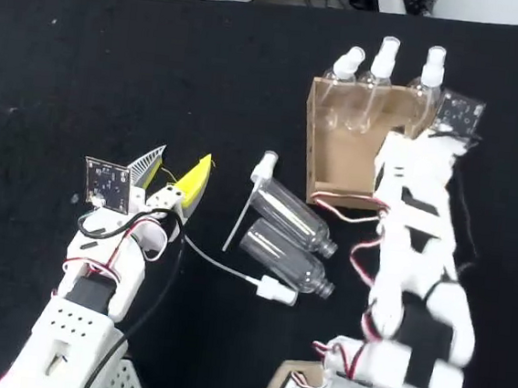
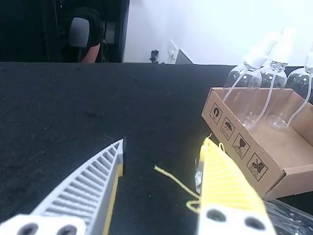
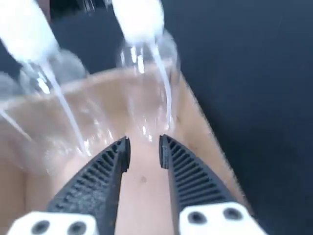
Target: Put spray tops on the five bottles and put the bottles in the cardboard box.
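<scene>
Three capped bottles (image 1: 375,93) stand upright in a row against the far wall of the cardboard box (image 1: 311,144), long axes vertical, spray heads up. Judged: packed to the back so the box floor in front is free for the last two.

Right gripper (image 3: 144,142): over the box floor just in front of the row. Jaws a narrow gap apart, nothing between them.

Two uncapped bottles, upper (image 1: 291,215) and lower (image 1: 285,257), lie on the table just beside the box's near-left corner. They are side by side and close (contact uncertain), long axes parallel and diagonal. Open necks point toward the right arm's base, bottoms toward the table middle.

Loose spray top A (image 1: 263,167): head at the upper bottle's bottom end, dip tube slanting toward the near edge.
Loose spray top B (image 1: 275,290): head just beside the lower bottle's neck, tube trailing toward the left arm.

Left gripper (image 1: 182,157): jaws spread wide, empty, near the lying bottles, pointing away from its base. Judged: staged to pick up a top or bottle.
</scene>
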